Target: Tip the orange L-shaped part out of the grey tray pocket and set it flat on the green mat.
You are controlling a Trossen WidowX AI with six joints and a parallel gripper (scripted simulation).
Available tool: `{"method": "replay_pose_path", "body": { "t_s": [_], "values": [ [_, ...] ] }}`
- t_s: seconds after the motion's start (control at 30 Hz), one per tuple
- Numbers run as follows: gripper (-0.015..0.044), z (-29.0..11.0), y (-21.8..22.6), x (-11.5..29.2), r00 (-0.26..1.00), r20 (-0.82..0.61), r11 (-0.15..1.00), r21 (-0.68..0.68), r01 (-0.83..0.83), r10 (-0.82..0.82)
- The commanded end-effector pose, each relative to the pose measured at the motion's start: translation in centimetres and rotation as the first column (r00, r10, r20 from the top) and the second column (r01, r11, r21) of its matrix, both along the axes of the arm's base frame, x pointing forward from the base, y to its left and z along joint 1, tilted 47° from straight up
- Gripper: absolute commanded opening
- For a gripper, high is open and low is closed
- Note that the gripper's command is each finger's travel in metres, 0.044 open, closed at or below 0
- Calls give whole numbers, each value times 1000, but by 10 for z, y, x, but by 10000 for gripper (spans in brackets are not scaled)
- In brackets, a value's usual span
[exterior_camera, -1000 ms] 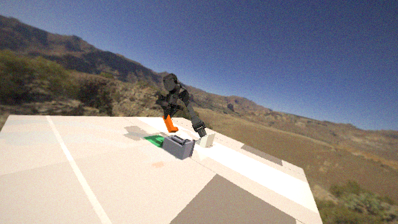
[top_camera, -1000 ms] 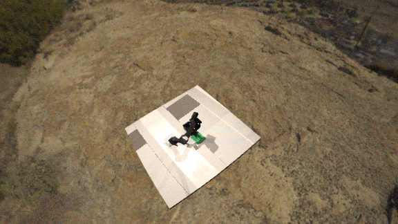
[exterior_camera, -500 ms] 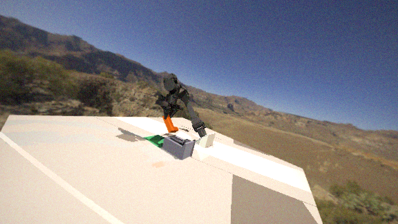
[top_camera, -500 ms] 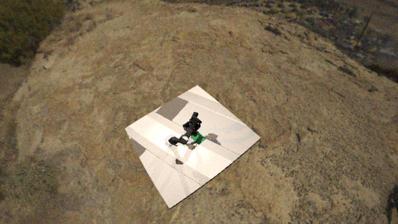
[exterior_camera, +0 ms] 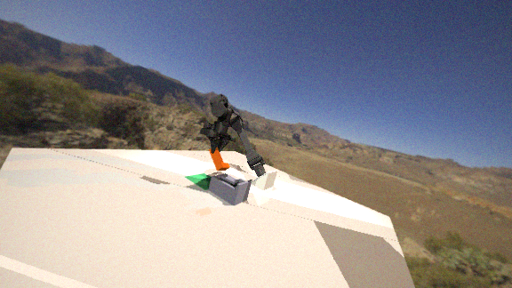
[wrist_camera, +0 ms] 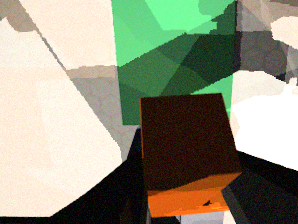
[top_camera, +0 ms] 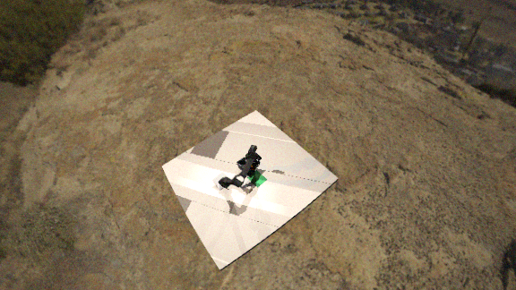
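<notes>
Jaws pinch the orange part [wrist_camera: 188, 163], one dark finger [wrist_camera: 100, 219] on each side of it in the wrist view. Gripper [exterior_camera: 217, 148] hangs from the arm [exterior_camera: 242, 138] with the part held clear of the table [exterior_camera: 133, 240], well above the surface in the exterior view. Part hangs near upright, slightly tilted, its lower end flaring toward the right.

Left to right in the exterior view: the mat [exterior_camera: 199, 180] lies flat on the table, its right edge hidden behind the tray [exterior_camera: 228, 188]; whether the two touch cannot be told. Part hangs above and behind the boundary between mat and tray. Right of the tray, the arm's base link meets a pale block [exterior_camera: 267, 180].

Wrist view: mat [wrist_camera: 153, 43] fills the upper centre directly beyond the part, with the arm's shadow across its lower right half. Part's near face is in shade; a bright orange strip shows along its lower edge.

Top view: arm [top_camera: 248, 163] and mat [top_camera: 257, 179] are small; the part cannot be made out.
</notes>
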State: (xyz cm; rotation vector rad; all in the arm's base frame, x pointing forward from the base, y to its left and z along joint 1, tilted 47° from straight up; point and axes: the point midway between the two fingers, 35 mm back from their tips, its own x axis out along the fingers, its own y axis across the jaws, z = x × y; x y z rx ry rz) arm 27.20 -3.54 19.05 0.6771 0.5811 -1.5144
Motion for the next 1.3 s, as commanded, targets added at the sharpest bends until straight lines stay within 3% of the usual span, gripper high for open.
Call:
{"method": "replay_pose_path", "body": {
  "t_s": [0.0,0.6,1.27],
  "values": [
    [0,1,-1,0,1000,-2,1000,-3,-5,5],
    [0,32,-41,-8,1000,-2,1000,-11,3,-3],
    [0,16,-57,-8,997,-52,998,-35,61,-62]
  ]
}}
